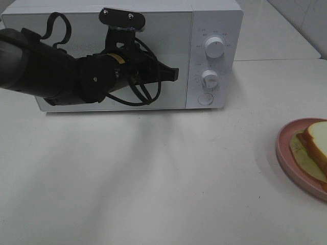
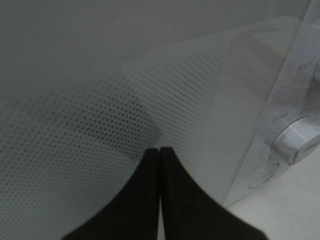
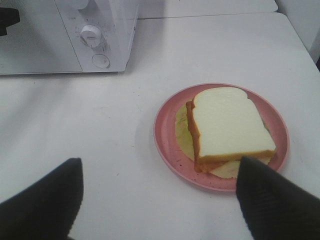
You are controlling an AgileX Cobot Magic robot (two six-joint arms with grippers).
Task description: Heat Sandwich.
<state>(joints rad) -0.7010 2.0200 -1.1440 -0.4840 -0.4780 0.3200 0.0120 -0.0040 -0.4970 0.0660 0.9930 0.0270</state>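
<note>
The sandwich (image 3: 227, 125), white bread with tan crust and pale green-yellow filling, lies on a round pink plate (image 3: 167, 131) on the table; it also shows at the right edge of the exterior view (image 1: 318, 145). The white microwave (image 1: 214, 20) stands at the back with its door shut. My left gripper (image 1: 174, 74) is shut and empty, its tips right in front of the door's right part (image 2: 160, 152), near the control panel. My right gripper (image 3: 160, 200) is open above the table, close to the plate; one of its fingers (image 3: 277, 200) hangs over the plate's near rim.
The microwave's panel has two white knobs (image 1: 215, 47) (image 1: 210, 79) and a round button (image 1: 205, 99) below them. The light table (image 1: 153, 178) spreads in front of the microwave. The plate (image 1: 286, 153) sits at the table's right side.
</note>
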